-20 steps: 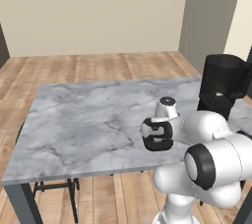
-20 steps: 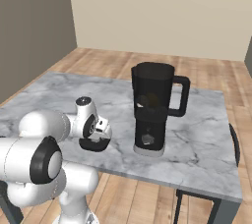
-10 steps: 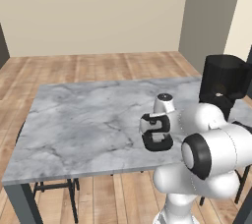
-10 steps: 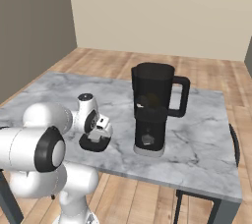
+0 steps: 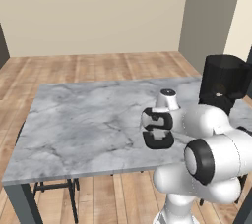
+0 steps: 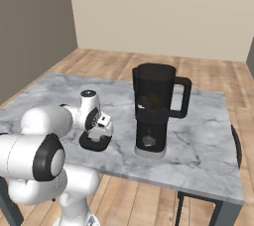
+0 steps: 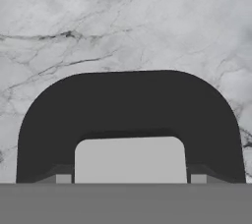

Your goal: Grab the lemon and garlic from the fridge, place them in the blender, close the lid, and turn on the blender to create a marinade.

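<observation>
The lid point(image 7: 130, 115), a flat black rounded-square cap with a light grey square knob at its middle, is seen lying flat on the marble tabletop in the hand view, where it is spread from about 9 o'clock to 3 o'clock across the lower half. In the right base view the lid point(image 6: 94, 143) is found at about 9 o'clock from the blender point(image 6: 155, 110), near it but apart. The blender, a black jug on a black base with a grey foot ring, is stood upright with its top uncovered and its handle turned toward 3 o'clock. In the left base view the blender point(image 5: 224, 83) is placed at 3 o'clock.
</observation>
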### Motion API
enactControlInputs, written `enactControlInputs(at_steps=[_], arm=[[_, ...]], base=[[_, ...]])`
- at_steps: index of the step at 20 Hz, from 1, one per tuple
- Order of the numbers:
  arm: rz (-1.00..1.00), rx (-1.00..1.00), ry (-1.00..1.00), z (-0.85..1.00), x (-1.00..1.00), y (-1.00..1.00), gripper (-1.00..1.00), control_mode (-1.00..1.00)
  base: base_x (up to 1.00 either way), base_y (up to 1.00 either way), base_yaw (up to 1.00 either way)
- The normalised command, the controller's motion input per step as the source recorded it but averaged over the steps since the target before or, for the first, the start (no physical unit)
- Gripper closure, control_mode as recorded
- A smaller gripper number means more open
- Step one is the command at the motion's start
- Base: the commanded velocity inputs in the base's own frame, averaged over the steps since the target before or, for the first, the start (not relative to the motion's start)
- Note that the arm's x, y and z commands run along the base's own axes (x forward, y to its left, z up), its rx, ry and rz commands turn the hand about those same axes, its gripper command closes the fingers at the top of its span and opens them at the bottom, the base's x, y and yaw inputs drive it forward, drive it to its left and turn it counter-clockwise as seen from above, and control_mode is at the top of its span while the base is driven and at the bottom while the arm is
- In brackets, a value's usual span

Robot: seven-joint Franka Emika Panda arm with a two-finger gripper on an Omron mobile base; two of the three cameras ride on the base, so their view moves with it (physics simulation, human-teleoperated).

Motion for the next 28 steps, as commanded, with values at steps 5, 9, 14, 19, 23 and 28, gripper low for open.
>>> enactControlInputs(at_steps=[5,9,14,19,23,28], arm=[[0.0,0.0,-0.15,1.0,-0.04,-0.03,1.0,-1.0],[0.0,0.0,-0.17,1.0,0.0,-0.09,1.0,-1.0],[0.0,0.0,-0.24,1.0,0.0,-0.04,1.0,-1.0],[0.0,0.0,-0.25,1.0,0.0,-0.04,1.0,-1.0],[0.0,0.0,-0.22,1.0,-0.01,-0.1,1.0,-1.0],[-0.01,0.0,-0.22,1.0,-0.09,-0.22,1.0,-1.0]], base=[[0.0,0.0,0.0],[0.0,0.0,0.0],[0.0,0.0,0.0],[0.0,0.0,0.0],[0.0,0.0,0.0],[0.0,0.0,0.0]])
